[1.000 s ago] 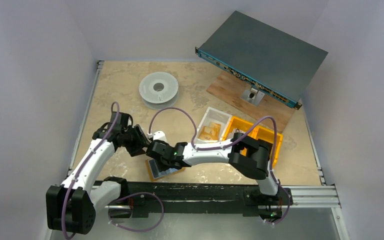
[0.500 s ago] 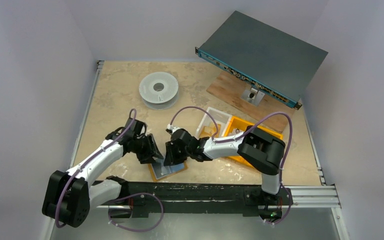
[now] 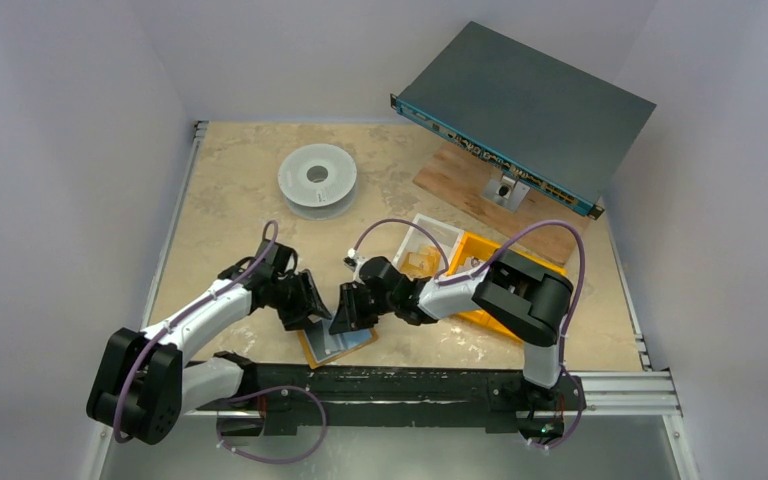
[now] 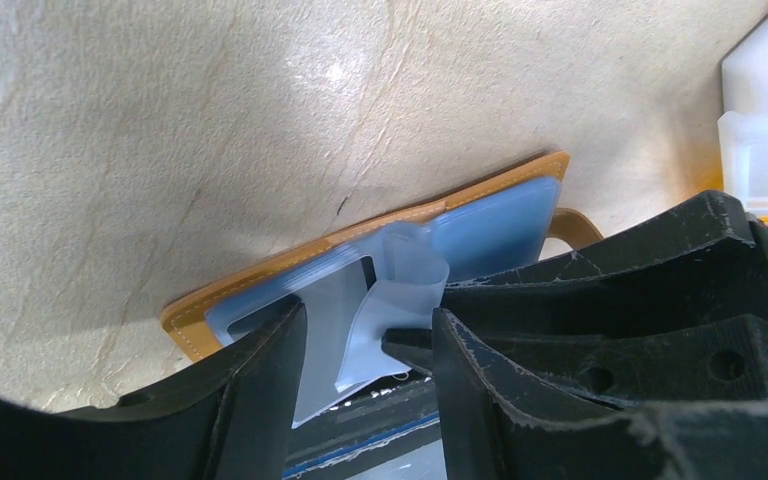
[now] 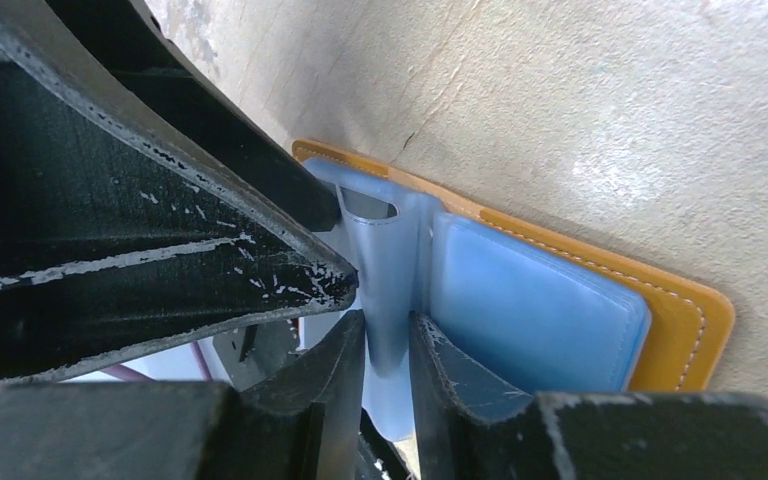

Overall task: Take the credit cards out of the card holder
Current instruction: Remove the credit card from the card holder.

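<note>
The step in hand looks like getting into the pockets. The card holder (image 3: 338, 342) lies open and flat on the desk (image 3: 240, 180), close to its near edge, with its blue pockets facing up. The right gripper (image 5: 388, 345) is clamped on 1 cloudy plastic sleeve (image 5: 385, 270) at the fold and holds it standing up off the rest. The left gripper (image 4: 365, 345) has its jaws apart, 1 on either side of that raised sleeve, with its tips down by the left half of the card holder. Whether they touch it I cannot tell. No cards show plainly, and whether the pinched sleeve has 1 inside is unclear.

From above, the 2 grippers meet tip to tip over the far part of the card holder, the left gripper on the left and the right gripper on the right.

As I judge it, the next move calls for pinning the card holder down, finding the sleeve's mouth, then pinching a card edge and drawing it out along the pocket. The sleeve is limp, so a pull may lift the whole card holder instead.
</note>
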Available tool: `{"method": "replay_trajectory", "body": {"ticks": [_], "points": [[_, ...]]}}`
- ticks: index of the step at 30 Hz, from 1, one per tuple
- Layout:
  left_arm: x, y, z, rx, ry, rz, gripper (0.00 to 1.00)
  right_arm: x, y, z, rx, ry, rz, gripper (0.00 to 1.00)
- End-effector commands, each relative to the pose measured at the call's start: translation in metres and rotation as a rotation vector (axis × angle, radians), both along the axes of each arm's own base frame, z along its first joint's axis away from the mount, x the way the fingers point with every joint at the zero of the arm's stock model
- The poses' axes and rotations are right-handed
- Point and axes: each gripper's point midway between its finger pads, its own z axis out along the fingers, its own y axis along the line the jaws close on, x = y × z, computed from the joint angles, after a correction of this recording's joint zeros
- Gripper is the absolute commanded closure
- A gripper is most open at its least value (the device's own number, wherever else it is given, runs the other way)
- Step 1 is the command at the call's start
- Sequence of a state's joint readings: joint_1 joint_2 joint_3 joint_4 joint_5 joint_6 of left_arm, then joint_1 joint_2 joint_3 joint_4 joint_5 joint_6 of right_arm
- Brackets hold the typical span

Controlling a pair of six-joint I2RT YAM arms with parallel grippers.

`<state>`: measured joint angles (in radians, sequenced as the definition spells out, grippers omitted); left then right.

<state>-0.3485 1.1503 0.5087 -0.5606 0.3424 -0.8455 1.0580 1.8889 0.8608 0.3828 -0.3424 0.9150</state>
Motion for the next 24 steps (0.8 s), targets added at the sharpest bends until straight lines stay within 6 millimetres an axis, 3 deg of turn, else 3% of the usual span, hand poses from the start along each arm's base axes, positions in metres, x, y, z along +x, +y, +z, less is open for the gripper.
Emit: {"method": "replay_trajectory", "body": {"ticks": [1, 15, 24], "points": [[0.006, -0.007, 0.002, -0.034, -0.029, -0.001, 0.51, -0.002, 0.001, 0.016, 0.045, 0.000, 0.007, 0.75], [0.015, -0.026, 0.023, -0.123, -0.091, -0.031, 0.50, 0.006, -0.001, 0.026, 0.026, -0.042, -0.021, 0.66], [0.016, -0.039, 0.038, -0.161, -0.110, -0.059, 0.50, 0.011, -0.003, 0.046, 0.034, -0.083, -0.042, 0.61]]}}
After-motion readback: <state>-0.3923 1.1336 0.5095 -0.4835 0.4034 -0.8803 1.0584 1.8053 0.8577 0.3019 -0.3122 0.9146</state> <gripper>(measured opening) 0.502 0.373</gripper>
